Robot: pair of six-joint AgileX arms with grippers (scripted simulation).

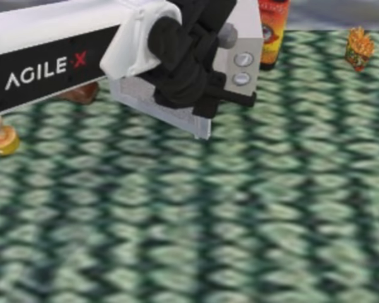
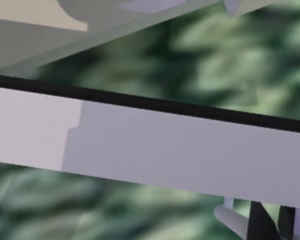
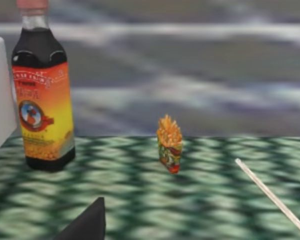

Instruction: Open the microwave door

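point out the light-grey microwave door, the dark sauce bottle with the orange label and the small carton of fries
light-grey microwave door (image 1: 177, 115): top view, lower edge of the swung-out panel
dark sauce bottle with orange label (image 3: 42, 107): right wrist view, label
small carton of fries (image 3: 169, 145): right wrist view, carton body

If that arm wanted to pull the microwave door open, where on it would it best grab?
Probably the free edge of the microwave door, nearest the knob panel. The door stands ajar, swung out from the microwave, so that edge sticks out and can be pinched from the front. The left hand is already there.

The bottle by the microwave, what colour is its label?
Orange fading to yellow on the bottle; right wrist view shows it best.
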